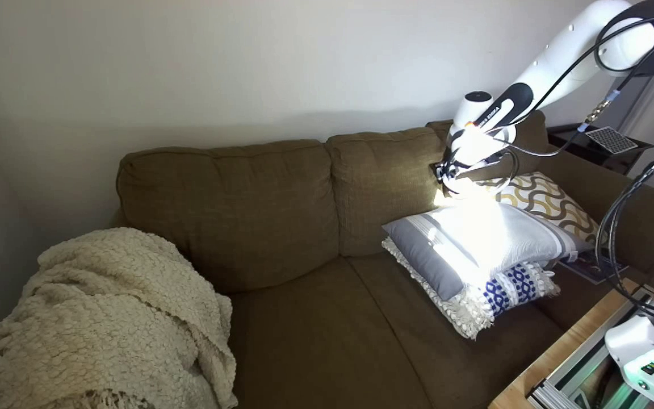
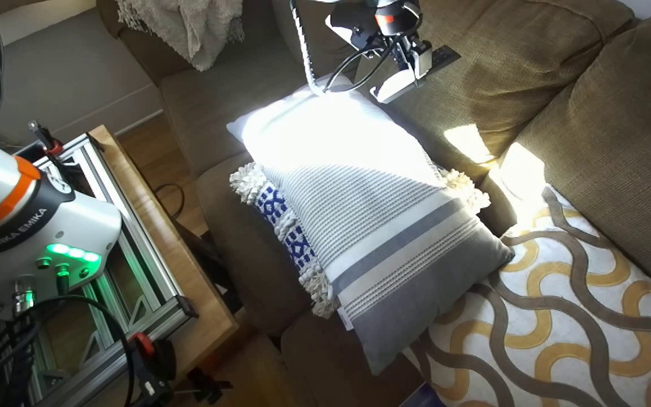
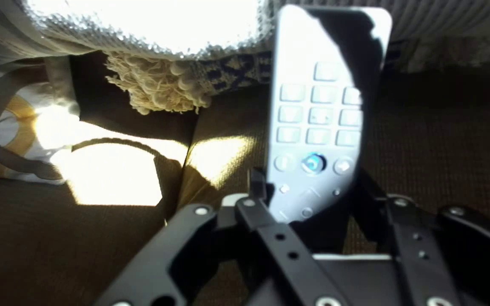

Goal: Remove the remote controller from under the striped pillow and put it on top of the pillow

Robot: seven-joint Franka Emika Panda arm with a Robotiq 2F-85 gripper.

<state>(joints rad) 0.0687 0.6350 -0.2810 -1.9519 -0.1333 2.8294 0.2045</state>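
Note:
The remote controller (image 3: 313, 119) is light-faced with buttons, partly sunlit and partly in shadow. It also shows in an exterior view (image 2: 395, 86). My gripper (image 3: 315, 187) is shut on it, one finger at each long edge, and it reaches out from the fingers. The gripper shows in both exterior views (image 1: 449, 176) (image 2: 420, 63), raised in front of the sofa back beside the striped pillow's far back part. The striped pillow (image 2: 370, 203), white with thin stripes and grey end bands, also shows elsewhere (image 1: 491, 244) (image 3: 151, 25). Glare washes out much of it.
A fringed pillow with blue pattern (image 2: 297, 246) lies under the striped pillow. A wavy yellow-brown patterned pillow (image 2: 580, 322) lies beside it. The brown sofa back (image 1: 247, 210) stands close behind the gripper. A cream blanket (image 1: 117, 312) covers the far armrest.

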